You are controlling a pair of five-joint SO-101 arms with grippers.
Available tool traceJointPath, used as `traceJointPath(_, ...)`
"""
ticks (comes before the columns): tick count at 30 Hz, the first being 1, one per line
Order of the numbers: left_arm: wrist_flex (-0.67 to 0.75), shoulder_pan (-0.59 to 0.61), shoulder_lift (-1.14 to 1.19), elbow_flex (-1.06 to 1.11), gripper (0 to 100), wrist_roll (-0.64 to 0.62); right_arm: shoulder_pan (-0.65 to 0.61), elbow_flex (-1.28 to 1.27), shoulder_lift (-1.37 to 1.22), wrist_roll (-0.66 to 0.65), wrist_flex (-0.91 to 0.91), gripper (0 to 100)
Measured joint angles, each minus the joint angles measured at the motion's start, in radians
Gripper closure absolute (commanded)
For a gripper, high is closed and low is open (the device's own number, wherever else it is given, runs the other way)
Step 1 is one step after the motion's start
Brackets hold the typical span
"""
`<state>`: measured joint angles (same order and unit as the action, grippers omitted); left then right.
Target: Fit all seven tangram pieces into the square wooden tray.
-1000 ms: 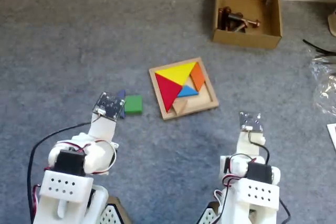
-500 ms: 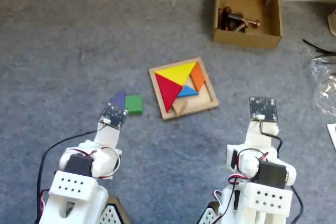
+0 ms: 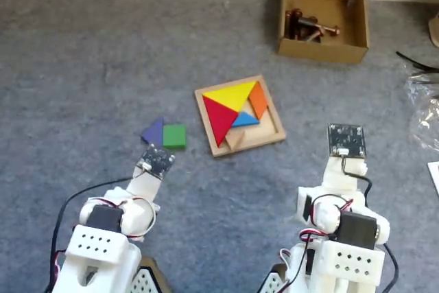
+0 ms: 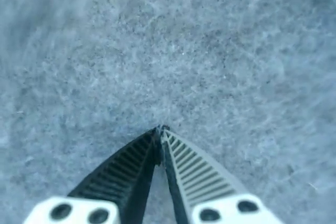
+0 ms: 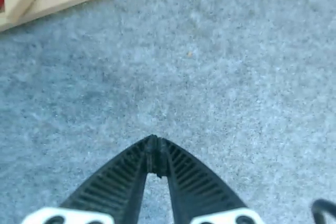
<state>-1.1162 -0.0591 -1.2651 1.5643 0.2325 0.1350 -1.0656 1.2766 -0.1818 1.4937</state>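
- Left pincer [image 4: 160, 129]: clenched on nothing, tips pressed together over the bare grey surface [image 4: 173, 51]; at lower left of the high view, just below the green square [image 3: 174, 136] and the purple triangle [image 3: 152, 130].
- Right pincer [image 5: 152, 139]: likewise clenched and empty, at lower right of the high view, near the lower right corner of the tray [image 3: 271, 133].
- Tray at centre of the high view, holding a yellow triangle [image 3: 232, 94], a red triangle [image 3: 218, 120], an orange piece [image 3: 258, 99] and a small blue triangle [image 3: 245, 119]; a pale wooden piece [image 3: 234, 139] at its lower edge, seated or propped on the rim, cannot tell which.
- Risk of shoving instead of gripping: going down on the green square with tips together probably just slides it along the surface.
- Risk of a double catch: green and purple pieces side by side, touching or nearly so; a wide opening over one may well pinch the other too.
- Risk of a jam: little bare floor left at the tray's lower right; a piece turned the wrong way likely rides up on a neighbour or the rim.
- Risk of knocking the tray: apparently loose on the surface, so a sideways push could skew it and unseat the placed pieces.
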Motion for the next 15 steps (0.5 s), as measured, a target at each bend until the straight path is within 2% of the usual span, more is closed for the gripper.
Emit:
traceJointPath(10,0.002,0.0,-0.014,0.023,100,0.003,0.003,0.155,0.008,0.0,0.055,99.0)
traceJointPath(15,0.012,0.046,-0.014,0.023,100,-0.158,0.003,0.158,0.008,0.0,0.055,98.9)
